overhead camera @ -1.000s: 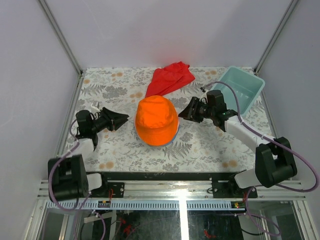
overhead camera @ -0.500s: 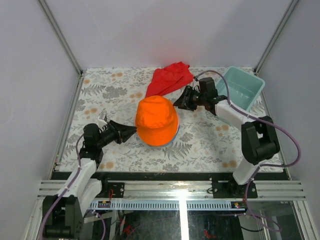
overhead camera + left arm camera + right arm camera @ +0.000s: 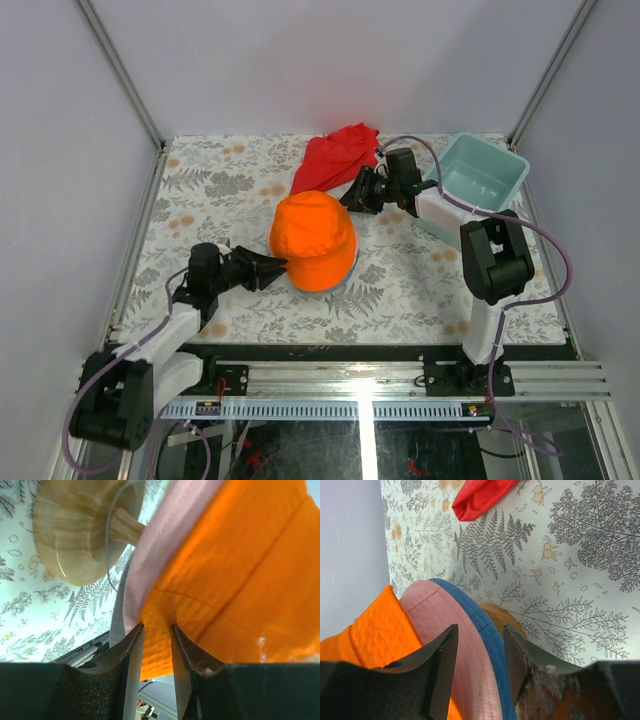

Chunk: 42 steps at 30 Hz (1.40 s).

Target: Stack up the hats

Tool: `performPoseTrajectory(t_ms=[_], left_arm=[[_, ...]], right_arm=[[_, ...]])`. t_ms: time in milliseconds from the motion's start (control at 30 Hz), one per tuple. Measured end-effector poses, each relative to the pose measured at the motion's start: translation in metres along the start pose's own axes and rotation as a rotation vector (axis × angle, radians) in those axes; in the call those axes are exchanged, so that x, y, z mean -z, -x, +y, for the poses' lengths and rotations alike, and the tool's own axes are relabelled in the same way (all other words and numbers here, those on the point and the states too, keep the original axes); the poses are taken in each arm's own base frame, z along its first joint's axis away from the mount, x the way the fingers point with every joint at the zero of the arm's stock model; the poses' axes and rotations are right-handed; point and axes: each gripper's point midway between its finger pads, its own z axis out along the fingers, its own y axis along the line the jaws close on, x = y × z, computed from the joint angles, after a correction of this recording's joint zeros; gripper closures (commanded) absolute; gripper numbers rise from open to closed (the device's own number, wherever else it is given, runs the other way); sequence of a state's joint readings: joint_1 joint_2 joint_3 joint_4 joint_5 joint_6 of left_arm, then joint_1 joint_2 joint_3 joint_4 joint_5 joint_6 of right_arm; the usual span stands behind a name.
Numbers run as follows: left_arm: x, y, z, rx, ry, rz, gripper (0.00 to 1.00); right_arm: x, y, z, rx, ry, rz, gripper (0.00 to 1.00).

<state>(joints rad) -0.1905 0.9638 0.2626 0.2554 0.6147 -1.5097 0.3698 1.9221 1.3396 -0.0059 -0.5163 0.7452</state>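
Left pincer (image 3: 157, 630) is part open at the brim of the orange hat (image 3: 313, 240); right pincer (image 3: 480, 628) hovers spread at the stack's far side.
Left arm lies low, reaching in from the near left. The orange hat sits mid-tabletop (image 3: 220, 190), over the pink hat (image 3: 435, 615) and blue hat (image 3: 470, 607) on the stand (image 3: 75, 530). Right arm stretches leftward, those two brims showing between its jaws. Red cloth (image 3: 340, 155) just behind, bin (image 3: 480, 175) far right.

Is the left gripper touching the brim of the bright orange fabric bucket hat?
Touching. In the left wrist view, the brim of the orange hat shows behind the gap between the fingers of the left gripper but is not pinched by their inner faces.
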Motion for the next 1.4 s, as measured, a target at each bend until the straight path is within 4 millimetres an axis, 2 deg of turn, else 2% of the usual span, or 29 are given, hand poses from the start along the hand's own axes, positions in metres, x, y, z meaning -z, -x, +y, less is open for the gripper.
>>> performPoseTrajectory(t_ms=[100,233,400,533,733,833,900,967,1033,1167,1267,1400], left_arm=[[-0.012,0.007,0.001,0.012,0.041,0.003,0.73],[-0.026,0.015,-0.011,-0.021,0.055,0.013,0.73],[-0.036,0.024,-0.022,-0.071,0.058,0.018,0.73],[-0.038,0.036,-0.031,-0.109,0.060,0.010,0.71],[-0.020,0.080,-0.051,-0.155,0.053,-0.079,0.67],[0.001,0.112,-0.058,-0.164,0.048,-0.149,0.66],[0.015,0.131,-0.056,-0.159,0.052,-0.195,0.65],[0.025,0.139,-0.051,-0.145,0.064,-0.220,0.64],[0.032,0.136,-0.049,-0.140,0.071,-0.220,0.64],[0.042,0.113,-0.047,-0.151,0.036,-0.201,0.67],[0.046,0.097,-0.036,-0.109,0.022,-0.179,0.69],[0.046,0.090,-0.030,-0.045,0.016,-0.152,0.71]], right_arm=[[-0.001,-0.004,0.004,0.007,0.009,0.012,0.52],[0.003,-0.021,0.006,0.024,0.008,0.038,0.52],[0.031,-0.053,0.001,0.027,-0.011,0.065,0.52],[0.050,-0.069,0.000,0.030,-0.017,0.069,0.52],[0.058,-0.092,0.007,0.044,-0.010,0.109,0.52],[0.055,-0.108,0.015,0.059,0.000,0.147,0.52],[0.054,-0.120,0.020,0.067,0.007,0.173,0.52],[0.057,-0.128,0.023,0.070,0.006,0.190,0.52],[0.062,-0.132,0.023,0.073,-0.007,0.195,0.51],[0.076,-0.128,0.026,0.095,-0.030,0.166,0.51],[0.083,-0.126,0.026,0.108,-0.054,0.143,0.51],[0.093,-0.128,0.015,0.105,-0.101,0.117,0.50]])
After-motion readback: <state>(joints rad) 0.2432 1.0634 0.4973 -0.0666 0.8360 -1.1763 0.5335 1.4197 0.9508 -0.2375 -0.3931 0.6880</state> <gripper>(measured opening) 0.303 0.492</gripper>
